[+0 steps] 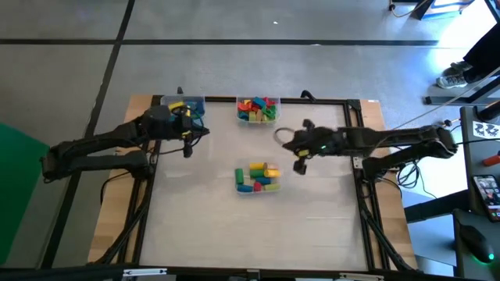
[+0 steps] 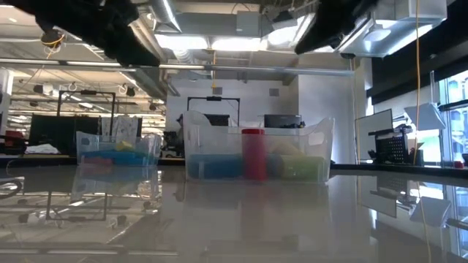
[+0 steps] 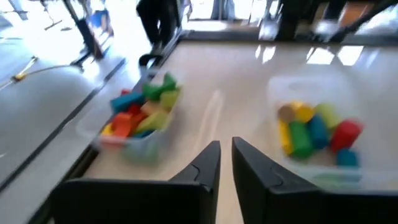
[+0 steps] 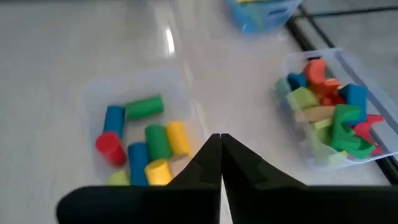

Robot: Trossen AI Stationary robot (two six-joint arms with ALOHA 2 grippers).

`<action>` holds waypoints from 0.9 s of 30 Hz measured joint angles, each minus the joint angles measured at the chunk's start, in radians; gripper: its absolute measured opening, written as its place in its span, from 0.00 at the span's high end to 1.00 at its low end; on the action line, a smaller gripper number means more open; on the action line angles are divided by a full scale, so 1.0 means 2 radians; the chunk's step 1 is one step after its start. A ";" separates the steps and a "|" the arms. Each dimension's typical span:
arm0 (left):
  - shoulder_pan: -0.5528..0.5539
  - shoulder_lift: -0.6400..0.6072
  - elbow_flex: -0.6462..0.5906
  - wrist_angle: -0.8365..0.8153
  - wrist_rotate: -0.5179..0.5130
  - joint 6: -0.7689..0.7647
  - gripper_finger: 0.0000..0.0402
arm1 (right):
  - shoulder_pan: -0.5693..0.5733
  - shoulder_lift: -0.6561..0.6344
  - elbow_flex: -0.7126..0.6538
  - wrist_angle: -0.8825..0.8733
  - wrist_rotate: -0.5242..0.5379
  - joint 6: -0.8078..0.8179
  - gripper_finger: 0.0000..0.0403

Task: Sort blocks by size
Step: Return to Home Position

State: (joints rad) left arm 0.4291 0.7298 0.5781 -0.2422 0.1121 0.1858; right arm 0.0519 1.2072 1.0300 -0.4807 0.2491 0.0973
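Note:
Three clear tubs hold the blocks. One at mid-table (image 1: 257,178) holds round blocks in green, blue, yellow and red (image 4: 140,146) (image 3: 314,134). One at the far edge (image 1: 258,109) holds angular red, green and orange blocks (image 4: 329,118) (image 3: 140,115). One at the far left (image 1: 184,107) holds blue and yellow blocks. My left gripper (image 1: 187,147) (image 3: 225,152) hovers near the far-left tub, fingers drawn together to a thin slit with nothing between them. My right gripper (image 1: 299,164) (image 4: 220,142) hangs right of the mid-table tub, shut and empty.
The pale tabletop (image 1: 250,226) lies bare toward the near edge. A black frame rail (image 1: 363,195) borders it on a wooden base. Off the table, a person's shoe (image 1: 451,76) shows at the far right, and legs (image 3: 155,25) stand beyond the far edge.

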 joint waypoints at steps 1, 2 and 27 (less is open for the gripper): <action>-0.001 -0.007 -0.010 0.018 0.007 -0.011 0.92 | -0.009 -0.020 -0.022 0.020 -0.010 0.000 0.96; -0.003 -0.013 -0.019 0.034 0.012 -0.020 0.93 | -0.015 -0.041 -0.043 0.038 -0.017 0.000 0.95; -0.012 -0.109 -0.183 0.223 0.056 -0.112 1.00 | -0.026 -0.392 -0.406 0.331 -0.119 0.081 0.98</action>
State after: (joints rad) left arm 0.4061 0.5111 0.2117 0.2029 0.2231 -0.0374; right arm -0.0006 0.4233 0.2188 0.1809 0.0113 0.2597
